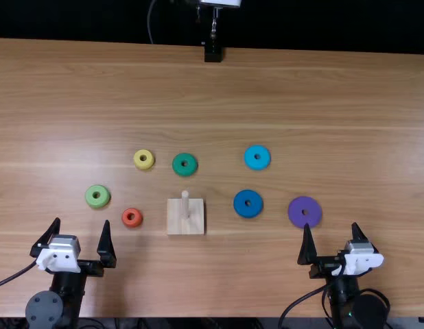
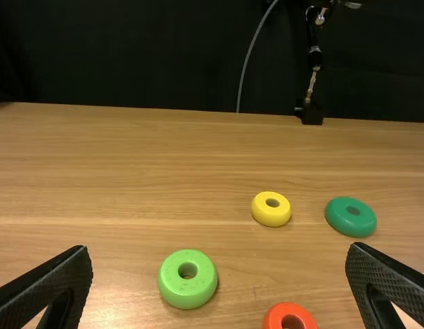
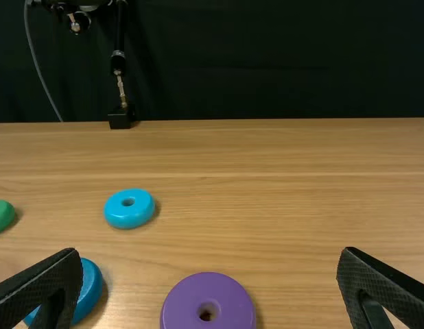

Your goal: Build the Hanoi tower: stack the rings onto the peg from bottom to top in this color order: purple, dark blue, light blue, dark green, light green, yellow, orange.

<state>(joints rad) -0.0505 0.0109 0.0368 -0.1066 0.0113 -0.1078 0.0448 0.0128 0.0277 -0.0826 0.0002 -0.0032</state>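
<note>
Purple ring (image 1: 296, 208), dark blue ring (image 1: 239, 205) and light blue ring (image 1: 248, 159) were placed right of the wooden peg (image 1: 185, 205) on the bench (image 1: 335, 103), the dark green ring (image 1: 177, 168) beyond it, the light green ring (image 1: 90, 200), yellow ring (image 1: 137, 163) and orange ring (image 1: 126, 221) to its left. The left claw (image 1: 82, 222) and right claw (image 1: 331, 225) were parted wide.

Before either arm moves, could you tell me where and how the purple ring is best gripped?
I'd grip the purple ring by its outer rim on opposite sides, coming from above with the right gripper: it lies flat, its round edge looks free all round, and its hole faces up.
</note>
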